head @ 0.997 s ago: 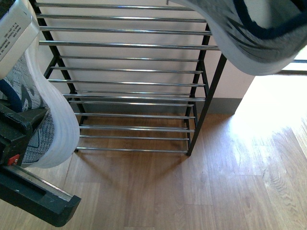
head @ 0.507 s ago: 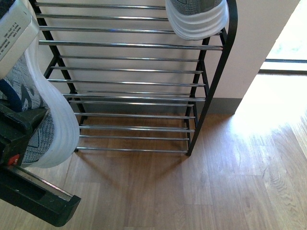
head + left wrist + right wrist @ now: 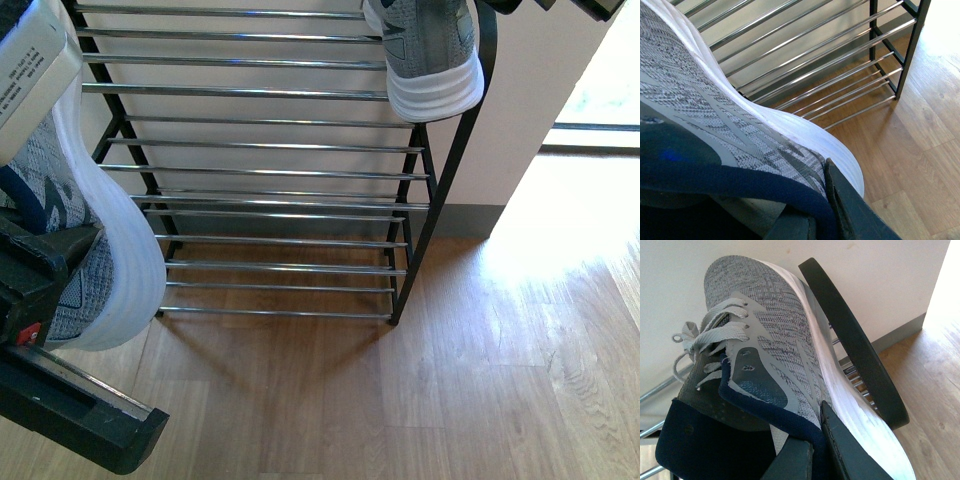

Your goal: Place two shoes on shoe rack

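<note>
The right pincer (image 3: 807,442) grips the right sneaker (image 3: 430,60) at the shoe rack's (image 3: 270,92) top tier, right end, heel overhanging the front rod. The left pincer (image 3: 812,215) grips the left sneaker (image 3: 80,230) at the rack's left edge; the floor (image 3: 450,380) in front is open

The front view's top edge cuts off the right sneaker (image 3: 432,60) and the shoe rack (image 3: 270,92), its left edge the left sneaker (image 3: 100,250).

Wood-plank floor (image 3: 450,380) carries the shoe rack (image 3: 270,146) at 12 o'clock. The rack has black uprights and tiers of silver rods, its back to the wall (image 3: 540,90). On the upper tier at 1 o'clock is a grey sneaker (image 3: 430,60), white heel overhanging the front rod, just beside the right upright. Whether it bears on the rods cannot be told.
</note>
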Controlling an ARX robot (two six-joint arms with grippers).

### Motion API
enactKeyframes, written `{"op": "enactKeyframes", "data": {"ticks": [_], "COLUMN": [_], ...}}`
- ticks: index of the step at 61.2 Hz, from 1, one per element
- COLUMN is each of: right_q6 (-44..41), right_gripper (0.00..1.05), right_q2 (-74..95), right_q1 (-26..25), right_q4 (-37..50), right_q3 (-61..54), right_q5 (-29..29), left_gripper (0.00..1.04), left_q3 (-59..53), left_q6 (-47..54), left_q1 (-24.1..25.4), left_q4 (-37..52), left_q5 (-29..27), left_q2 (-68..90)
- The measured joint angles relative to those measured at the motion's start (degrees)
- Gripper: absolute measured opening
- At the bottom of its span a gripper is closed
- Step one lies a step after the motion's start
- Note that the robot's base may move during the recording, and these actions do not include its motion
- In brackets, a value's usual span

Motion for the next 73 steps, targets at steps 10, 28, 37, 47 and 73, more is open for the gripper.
{"op": "enactKeyframes", "data": {"ticks": [10, 28, 37, 47, 73], "right_q6": [1.1, 0.3, -2.6, -7.0, -22.4], "right_gripper": [0.01, 0.25, 0.48, 0.75, 0.96], "right_q2": [2.3, 3.5, 3.2, 0.3, -25.2], "right_q1": [-1.4, -2.2, -2.6, -2.0, -0.3], "right_q4": [-2.1, 0.0, 3.2, 7.0, 25.6], "right_q3": [3.2, 4.6, 4.2, 1.8, -23.5], "right_q5": [-0.2, 0.5, 0.2, -2.5, -17.9], "left_gripper": [0.02, 0.02, 0.02, 0.02, 0.02], "left_q3": [0.0, 0.0, 0.0, 0.0, 0.0], "left_q6": [0.0, 0.0, 0.0, 0.0, 0.0], "left_q1": [0.0, 0.0, 0.0, 0.0, 0.0], "left_q4": [0.0, 0.0, 0.0, 0.0, 0.0], "left_q5": [0.0, 0.0, 0.0, -0.1, 0.0], "left_q2": [0.0, 0.0, 0.0, 0.0, 0.0]}}
